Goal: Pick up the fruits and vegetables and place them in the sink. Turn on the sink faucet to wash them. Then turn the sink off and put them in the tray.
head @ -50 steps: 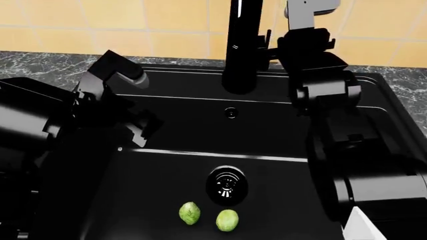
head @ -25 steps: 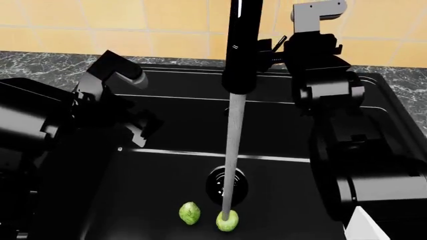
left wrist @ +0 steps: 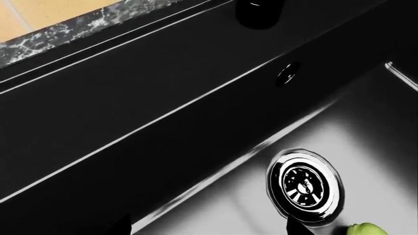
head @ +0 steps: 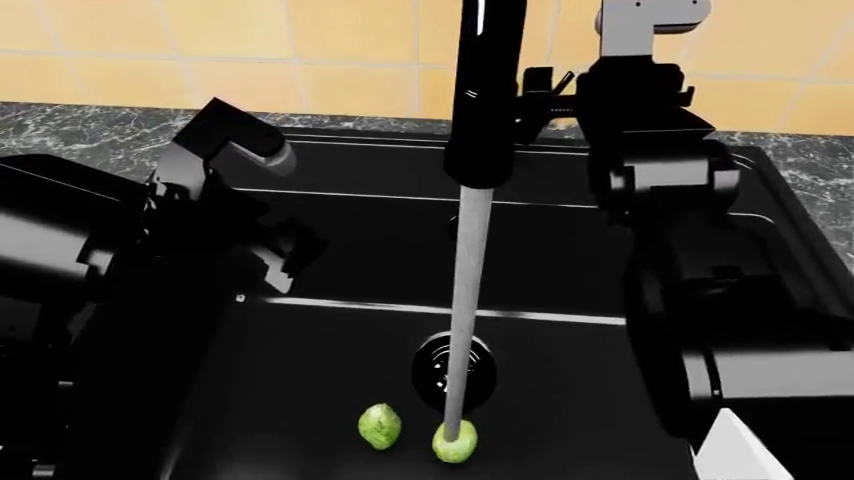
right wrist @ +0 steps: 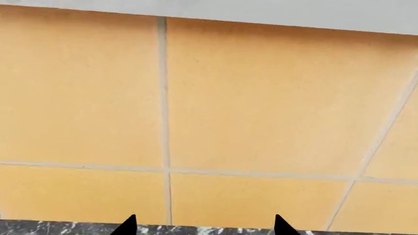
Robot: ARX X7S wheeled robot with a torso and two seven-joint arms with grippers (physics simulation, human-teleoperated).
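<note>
Counting the contents of the sink (head: 334,170): two sprouts, one drain, one faucet, one stream of water.

Sprouts, quantity two. Both lie on the basin floor at the near edge of the head view, close together but apart. The left sprout (head: 380,426) sits beside the drain (head: 454,372). The right sprout (head: 455,441) sits just in front of the drain, directly under the water stream (head: 463,300), which lands on top of it. The left wrist view catches only an edge of one sprout (left wrist: 369,229) near the drain (left wrist: 304,185).

Faucet (head: 483,90), quantity one: tall, glossy black, standing at the back of the basin, water running straight down from its spout. A thin lever (head: 554,85) projects from its right side.

Grippers, quantity two. The left gripper (head: 247,210) hangs over the left part of the basin, well apart from both sprouts, which lie forward and to its right; its two fingertips (left wrist: 292,226) are spread with nothing between them. The right gripper (head: 638,30) is raised beside the faucet at lever height, well above and behind the sprouts; its camera faces the orange tiled wall (right wrist: 209,98), and its two fingertips (right wrist: 282,226) stand apart, holding nothing.

Countertop (head: 80,125), quantity one: dark marbled stone around the basin.
</note>
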